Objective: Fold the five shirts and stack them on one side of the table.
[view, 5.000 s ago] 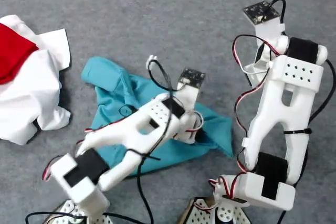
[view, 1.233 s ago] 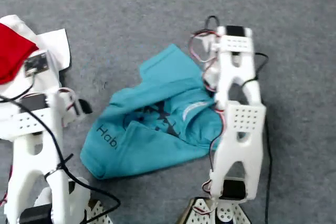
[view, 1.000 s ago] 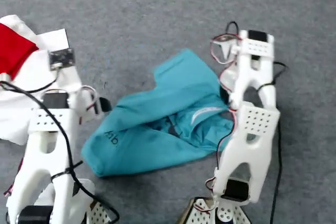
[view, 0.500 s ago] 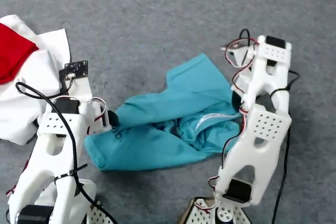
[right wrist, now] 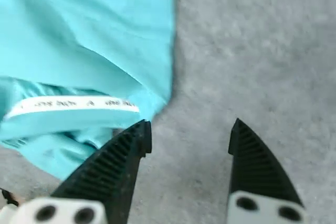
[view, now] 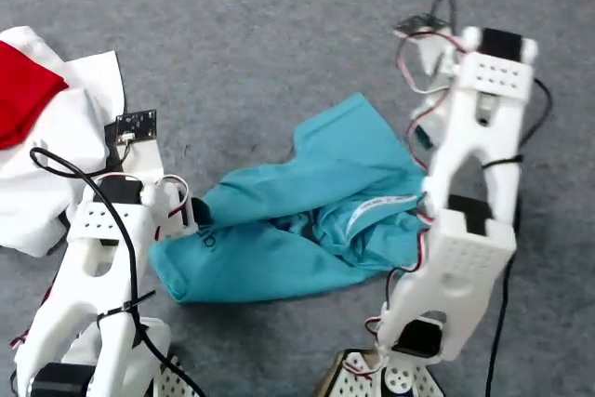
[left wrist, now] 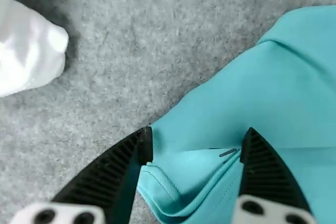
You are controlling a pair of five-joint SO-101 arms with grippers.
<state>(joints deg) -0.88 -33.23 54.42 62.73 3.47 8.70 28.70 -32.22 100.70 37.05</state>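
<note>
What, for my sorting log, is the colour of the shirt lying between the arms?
The shirt is teal; the high view shows it best.

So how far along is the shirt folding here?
Nothing looks folded. The teal shirt lies rumpled in the middle of the table; the left gripper is open over its edge, the right gripper open beside its collar. The white shirt and red shirt sit heaped at one side, unfolded.
</note>
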